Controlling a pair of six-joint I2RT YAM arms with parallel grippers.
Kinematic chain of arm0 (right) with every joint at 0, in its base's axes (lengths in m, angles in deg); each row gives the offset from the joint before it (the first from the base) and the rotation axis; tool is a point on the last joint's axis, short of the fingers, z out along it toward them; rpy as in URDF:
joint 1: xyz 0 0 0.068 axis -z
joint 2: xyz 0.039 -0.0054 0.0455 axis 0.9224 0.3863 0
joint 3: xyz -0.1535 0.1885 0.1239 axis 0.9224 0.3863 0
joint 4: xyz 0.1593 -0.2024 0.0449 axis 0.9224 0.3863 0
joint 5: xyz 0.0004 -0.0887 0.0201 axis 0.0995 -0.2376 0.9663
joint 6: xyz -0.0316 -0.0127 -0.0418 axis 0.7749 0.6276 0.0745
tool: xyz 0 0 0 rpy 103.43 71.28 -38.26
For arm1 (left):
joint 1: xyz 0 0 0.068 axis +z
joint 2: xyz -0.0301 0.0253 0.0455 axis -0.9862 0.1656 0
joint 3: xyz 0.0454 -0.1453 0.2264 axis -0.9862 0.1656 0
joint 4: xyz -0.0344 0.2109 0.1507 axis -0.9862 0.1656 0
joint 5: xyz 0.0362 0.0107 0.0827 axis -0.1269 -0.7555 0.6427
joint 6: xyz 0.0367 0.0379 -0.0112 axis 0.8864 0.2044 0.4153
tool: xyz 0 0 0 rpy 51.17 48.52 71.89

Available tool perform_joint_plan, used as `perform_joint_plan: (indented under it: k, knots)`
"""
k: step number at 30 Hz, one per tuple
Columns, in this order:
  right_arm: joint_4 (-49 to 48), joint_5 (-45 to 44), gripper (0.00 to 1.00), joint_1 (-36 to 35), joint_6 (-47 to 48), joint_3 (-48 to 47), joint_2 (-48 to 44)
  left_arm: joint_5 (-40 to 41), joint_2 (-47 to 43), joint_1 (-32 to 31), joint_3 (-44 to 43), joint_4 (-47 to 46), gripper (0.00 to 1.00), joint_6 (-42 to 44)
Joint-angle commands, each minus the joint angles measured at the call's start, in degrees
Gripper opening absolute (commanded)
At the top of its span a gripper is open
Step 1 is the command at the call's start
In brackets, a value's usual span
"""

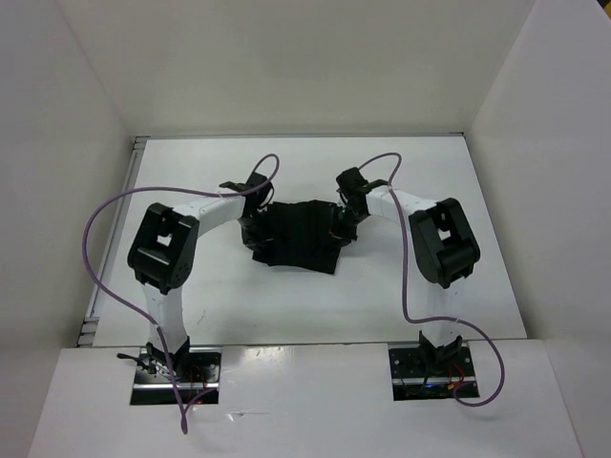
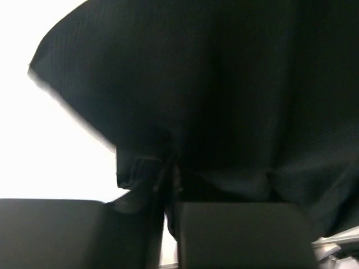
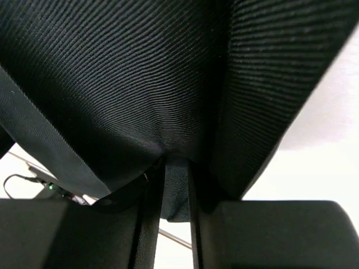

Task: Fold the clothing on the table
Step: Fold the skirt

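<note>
The black clothing (image 1: 298,234) lies bunched in the middle of the white table (image 1: 420,286). My left gripper (image 1: 250,225) is at its left end and my right gripper (image 1: 342,221) at its right end. In the left wrist view the jaws of the left gripper (image 2: 171,179) are shut, with a tuck of the dark clothing (image 2: 224,84) between them. In the right wrist view the right gripper (image 3: 175,168) pinches a fold of the ribbed clothing (image 3: 140,73), which drapes away from both fingers and fills most of the view.
White walls (image 1: 535,114) enclose the table on three sides. A metal rail (image 1: 113,243) runs along its left edge. Purple cables (image 1: 95,239) loop out from both arms. The two arm bases (image 1: 177,367) stand at the near edge.
</note>
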Motion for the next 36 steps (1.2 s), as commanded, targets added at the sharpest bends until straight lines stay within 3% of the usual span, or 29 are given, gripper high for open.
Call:
perform_joint_plan:
  k: [1, 2, 8, 15, 18, 19, 20, 21, 25, 30, 36]
  knots:
    - [-1.3, 1.7, 0.29, -0.9, 1.2, -0.5, -0.1, 1.1, 2.0, 0.2, 1.5, 0.2, 0.18, 1.5]
    - [-0.8, 1.7, 0.3, -0.9, 1.2, -1.1, -0.7, 1.1, 0.9, 0.2, 2.2, -0.3, 0.32, 1.5]
    - [1.8, 0.6, 0.34, -0.9, 2.4, -4.6, -4.4, -0.3, -8.4, 0.2, -1.5, 1.5, 0.72, 0.8]
    - [6.3, -0.5, 0.38, -0.9, 4.1, -11.4, -8.3, -5.8, -15.4, 0.2, -8.4, 2.2, 0.73, -0.3]
    - [7.6, -3.0, 0.38, -0.4, 4.1, -12.9, -9.4, -11.2, -16.7, -0.3, -6.3, -0.9, 0.47, -0.9]
    - [7.6, -3.6, 0.38, 0.2, 4.1, -13.5, -9.4, -12.7, -16.7, -0.9, -5.2, -1.9, 0.34, -0.9]
    - [8.1, -3.6, 0.38, 0.8, 4.1, -13.5, -10.0, -15.4, -16.0, -0.9, -4.3, -3.6, 0.11, -0.9]
    - [8.1, -4.3, 0.38, 2.0, 4.1, -14.1, -10.9, -16.4, -15.5, -1.4, -2.2, -4.5, 0.04, -0.9]
    - [8.1, -5.1, 0.35, 6.6, 3.6, -14.1, -14.2, -22.2, -11.6, -2.0, 1.9, -9.4, 0.0, -0.4]
    - [8.6, -5.6, 0.34, 12.9, 4.3, -12.5, -17.4, -22.2, -7.3, -2.0, 3.6, -9.9, 0.0, 1.7]
    - [9.1, -5.6, 0.34, 15.9, 4.3, -8.8, -20.1, -16.2, -1.0, -2.0, 7.6, -8.6, 0.0, 3.6]
